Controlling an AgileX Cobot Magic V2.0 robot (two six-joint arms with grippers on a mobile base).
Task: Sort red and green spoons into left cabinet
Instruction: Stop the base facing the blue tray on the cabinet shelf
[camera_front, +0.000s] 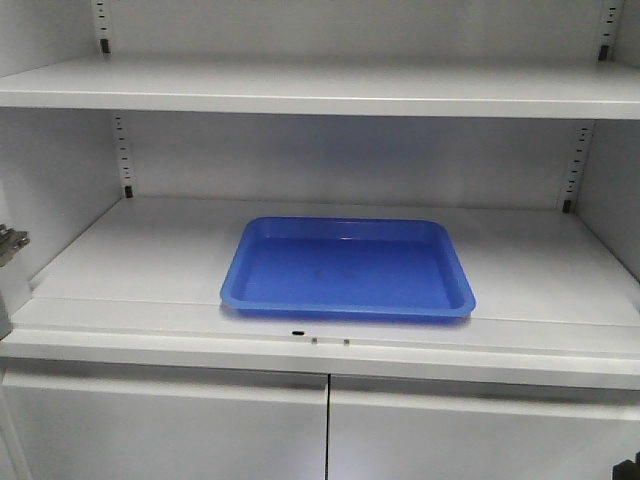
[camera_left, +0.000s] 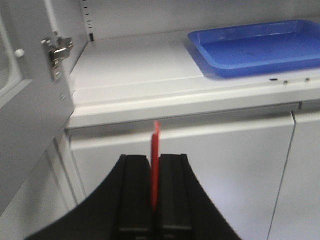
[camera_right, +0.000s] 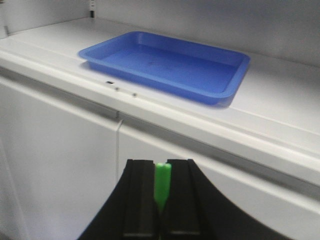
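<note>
My left gripper (camera_left: 156, 159) is shut on the red spoon (camera_left: 156, 165), which sticks up thin and edge-on between the black fingers, in front of the cabinet below shelf level. My right gripper (camera_right: 161, 164) is shut on the green spoon (camera_right: 162, 182), only a short green tip showing between its fingers. The pale grey cabinet (camera_front: 150, 270) stands open ahead, with flat shelves and slotted uprights in the back corners. Neither gripper shows in the front view.
A blue tray (camera_front: 347, 268) lies empty on the middle shelf near its front edge; it also shows in the left wrist view (camera_left: 260, 47) and the right wrist view (camera_right: 167, 65). An open door with a metal hinge (camera_left: 57, 52) stands at left. Closed lower doors (camera_front: 330, 430) are below.
</note>
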